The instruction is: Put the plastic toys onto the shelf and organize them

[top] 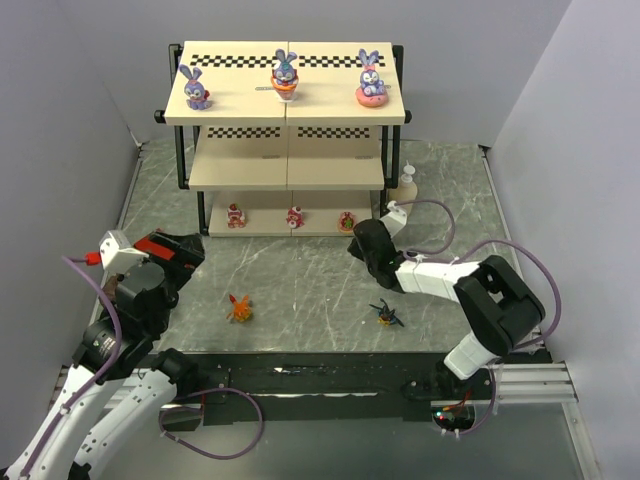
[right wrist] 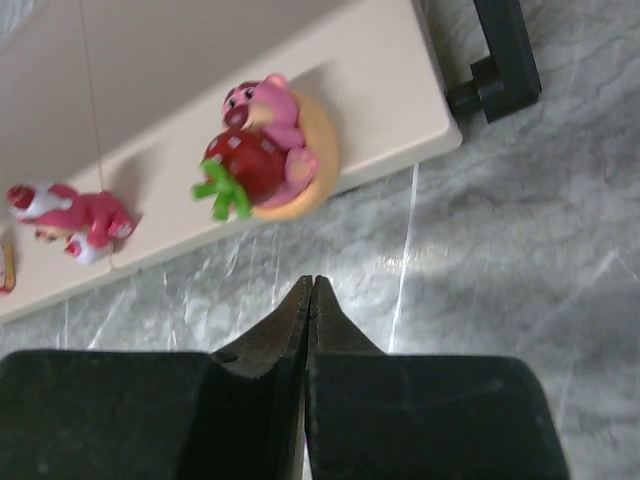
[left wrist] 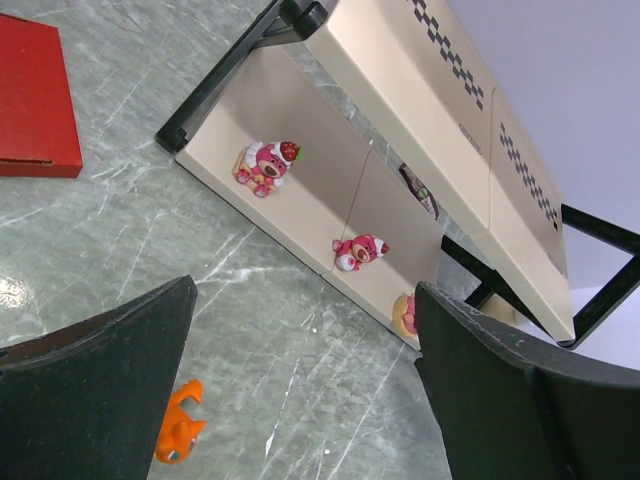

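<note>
Black right end effector [right wrist: 310, 288] closed, empty

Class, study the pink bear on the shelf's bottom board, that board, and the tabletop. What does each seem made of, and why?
Pink bear: likely moulded plastic, smooth with soft highlights.
Bottom board: matte cream, perhaps laminate; flat, grainless.
Tabletop: grey marble pattern, glossy glare streaks; stone or printed surface, unclear.

top: fixed high behind the arm bases, looking down across the whole desk [top: 320, 290] to the shelf [top: 285, 120] | left wrist: raised, tilted, facing the shelf's bottom board from the left | right wrist: close above that board's right end | shared: all three show the middle pink figure [top: 295, 216]
</note>
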